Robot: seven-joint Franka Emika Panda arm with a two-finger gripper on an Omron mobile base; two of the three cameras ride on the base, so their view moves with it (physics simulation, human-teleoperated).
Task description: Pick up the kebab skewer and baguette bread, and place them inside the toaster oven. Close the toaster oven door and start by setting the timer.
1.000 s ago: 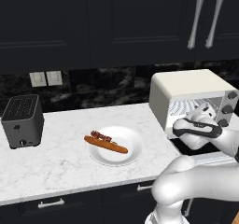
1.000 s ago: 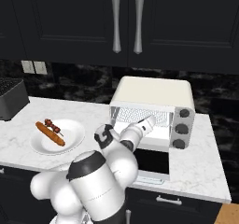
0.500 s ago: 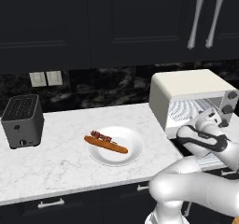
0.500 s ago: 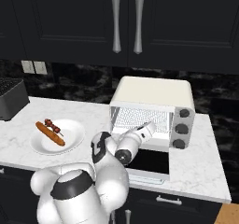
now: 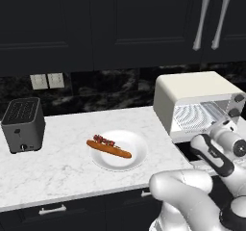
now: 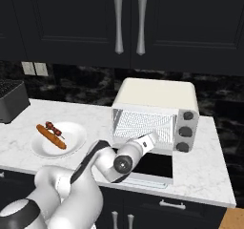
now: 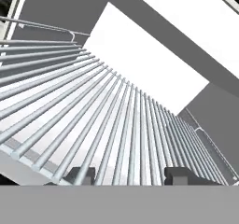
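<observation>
Since the earlier frame the white arm has drawn back and lower from the mouth of the cream-white boxy toaster oven (image 5: 197,100), while the food has not moved.

From the left base view, the long orange-brown baguette bread (image 5: 109,149) lies on the round white plate (image 5: 137,147), with the short dark-red kebab skewer (image 5: 104,140) just beside it on the far side. A small black slot toaster (image 5: 23,124) stands at the left on the white marble counter (image 5: 57,170).

From the right base view, the dark glass toaster oven door (image 6: 153,167) lies folded down, open, near the arm's wrist.

From the hand view, the claw (image 7: 132,175) has its two dark tips apart with nothing between them, just before the silver wire rack (image 7: 107,125).
</observation>
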